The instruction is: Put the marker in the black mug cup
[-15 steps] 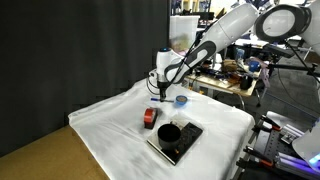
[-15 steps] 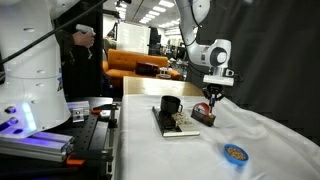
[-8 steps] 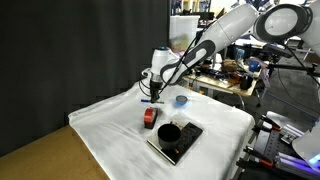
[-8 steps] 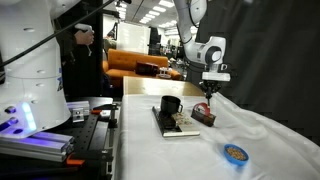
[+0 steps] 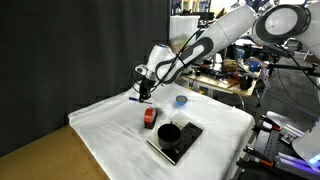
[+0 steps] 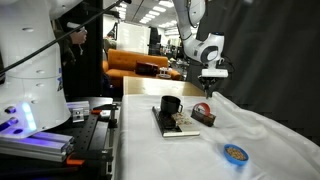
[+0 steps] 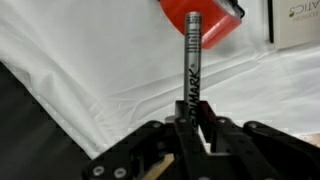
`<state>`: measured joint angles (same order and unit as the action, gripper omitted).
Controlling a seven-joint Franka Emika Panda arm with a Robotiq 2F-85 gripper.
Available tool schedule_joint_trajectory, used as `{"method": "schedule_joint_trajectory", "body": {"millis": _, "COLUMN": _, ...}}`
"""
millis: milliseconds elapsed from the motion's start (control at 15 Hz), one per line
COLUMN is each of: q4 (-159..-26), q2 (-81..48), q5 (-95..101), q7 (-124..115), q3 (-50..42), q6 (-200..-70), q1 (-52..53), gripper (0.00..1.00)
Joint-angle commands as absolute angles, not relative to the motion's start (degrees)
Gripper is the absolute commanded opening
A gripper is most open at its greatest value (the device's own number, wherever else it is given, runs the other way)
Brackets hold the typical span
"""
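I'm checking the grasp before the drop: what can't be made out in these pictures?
Marker: lower end hidden inside the gripper, wrist view.
Red object: cut off by the top edge, wrist view.
Mug: inside hidden by its own wall in an exterior view.

**A:** What colour is the marker [image 7: 192,62] in the end effector [image 7: 196,118]?

**B:** Silver-grey, with black lettering along the barrel. The end effector is black.

**A:** And just beyond the marker's tip?

**B:** A red object [image 7: 200,18] on the white cloth surface [image 7: 90,70].

**A:** The mug?

**B:** The mug [image 5: 169,131] is black and stands on a dark slab [image 5: 188,133] with a pale edge, farther out past the red object. There's also a blue disc [image 6: 235,153], well apart from the end effector.
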<state>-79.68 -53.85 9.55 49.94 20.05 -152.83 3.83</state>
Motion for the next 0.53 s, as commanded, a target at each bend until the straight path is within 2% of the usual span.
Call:
{"method": "schedule_joint_trajectory", "body": {"millis": 0, "q4": -80.4, "q2": -54.4, "q5": 6.2, "q7": 57.4, "q3": 25.6, "q6": -156.2, "q1": 1.1, "gripper": 0.04}}
{"method": "schedule_joint_trajectory", "body": {"millis": 467, "q4": -87.2, "q2": -52.3, "q5": -0.1, "q7": 63.2, "q3": 31.3, "q6": -155.9, "q1": -1.8, "gripper": 0.04}}
